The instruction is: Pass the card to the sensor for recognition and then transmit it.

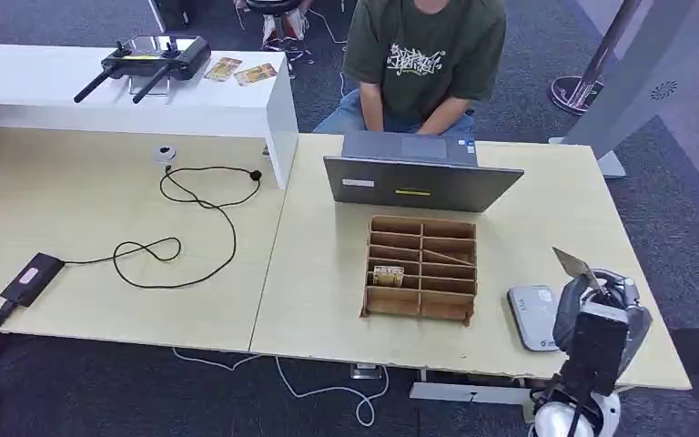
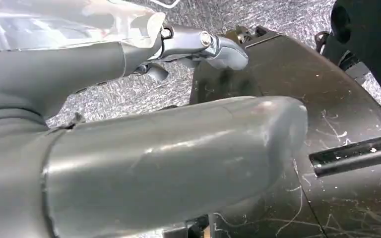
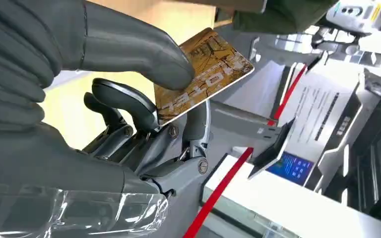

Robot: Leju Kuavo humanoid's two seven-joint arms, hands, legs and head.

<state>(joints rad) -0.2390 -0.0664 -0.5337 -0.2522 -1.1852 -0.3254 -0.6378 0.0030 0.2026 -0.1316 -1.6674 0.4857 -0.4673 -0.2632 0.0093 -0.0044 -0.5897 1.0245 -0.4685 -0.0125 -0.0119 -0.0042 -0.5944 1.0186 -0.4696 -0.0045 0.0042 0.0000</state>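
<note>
R hand point(image 3: 104, 114) pinching card point(image 3: 203, 74) above sensor point(image 1: 533, 315), L hand point(image 2: 168, 163) state unclear

Robot body: grey and silver, worn

Right hand point(image 1: 601, 305) built of a thick matte grey thumb point(image 3: 129, 47) with a seam round it, over darker glossy fingers point(image 3: 124, 101) on silver metal links fixed by round screws. Ribbed grey cover behind the thumb, clear shiny plastic wrap at the wrist. Dark boxy block on the forearm, white rounded joint below. Left hand point(image 2: 144, 144) likewise grey, its thumb scuffed pale at the tip, with a silver screwed link.
</note>
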